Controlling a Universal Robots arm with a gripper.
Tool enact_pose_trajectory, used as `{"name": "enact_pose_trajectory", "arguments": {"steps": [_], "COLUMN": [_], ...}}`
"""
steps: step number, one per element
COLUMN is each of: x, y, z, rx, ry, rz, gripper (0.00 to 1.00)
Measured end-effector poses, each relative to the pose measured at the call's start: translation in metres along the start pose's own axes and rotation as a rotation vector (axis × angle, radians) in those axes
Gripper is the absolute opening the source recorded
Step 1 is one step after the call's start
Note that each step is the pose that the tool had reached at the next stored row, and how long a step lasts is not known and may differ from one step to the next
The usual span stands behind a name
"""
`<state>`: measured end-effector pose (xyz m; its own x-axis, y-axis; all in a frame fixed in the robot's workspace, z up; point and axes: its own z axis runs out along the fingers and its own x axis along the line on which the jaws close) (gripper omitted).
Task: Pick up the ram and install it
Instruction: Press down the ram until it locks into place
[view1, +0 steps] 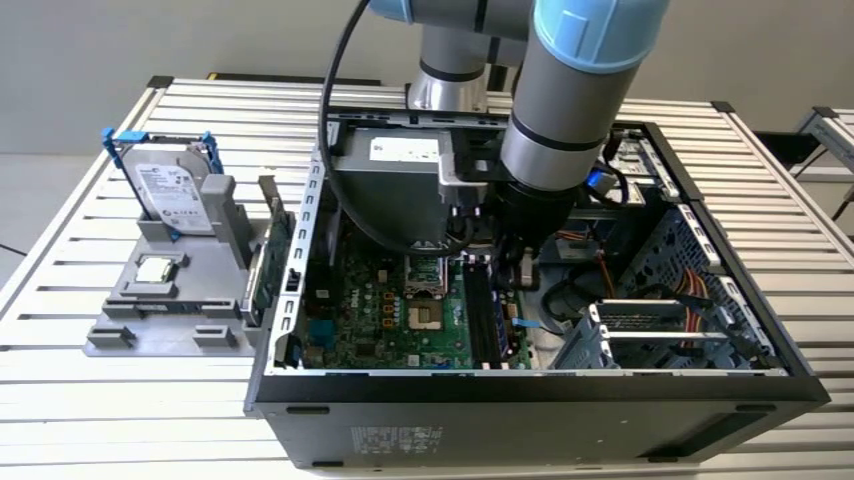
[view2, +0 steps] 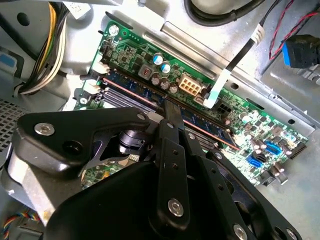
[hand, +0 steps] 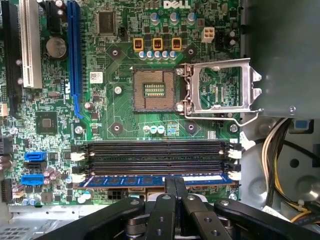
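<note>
The ram (hand: 155, 180) lies along the outermost memory slot of the motherboard (hand: 120, 107), at about six o'clock from the open processor socket (hand: 154, 90) in the first wrist view — the gripper (hand: 175, 186) closed narrowly on its edge. Seating well likely demands even downward pressure with end latches (hand: 234, 175) engaging. The computer case (view1: 534, 390) rests on a slatted table (view1: 80, 340).
</note>
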<state>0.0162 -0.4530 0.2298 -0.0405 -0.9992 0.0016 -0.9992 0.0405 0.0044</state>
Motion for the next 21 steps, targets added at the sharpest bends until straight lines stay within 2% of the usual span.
{"name": "enact_pose_trajectory", "arguments": {"steps": [6, 21], "x": [0.0001, 0.0000], "y": [0.0000, 0.0000], "z": [0.0073, 0.0107], "rx": [-0.0003, -0.0001], "ry": [0.0011, 0.0004], "rz": [0.000, 0.000], "gripper": [0.00, 0.00]}}
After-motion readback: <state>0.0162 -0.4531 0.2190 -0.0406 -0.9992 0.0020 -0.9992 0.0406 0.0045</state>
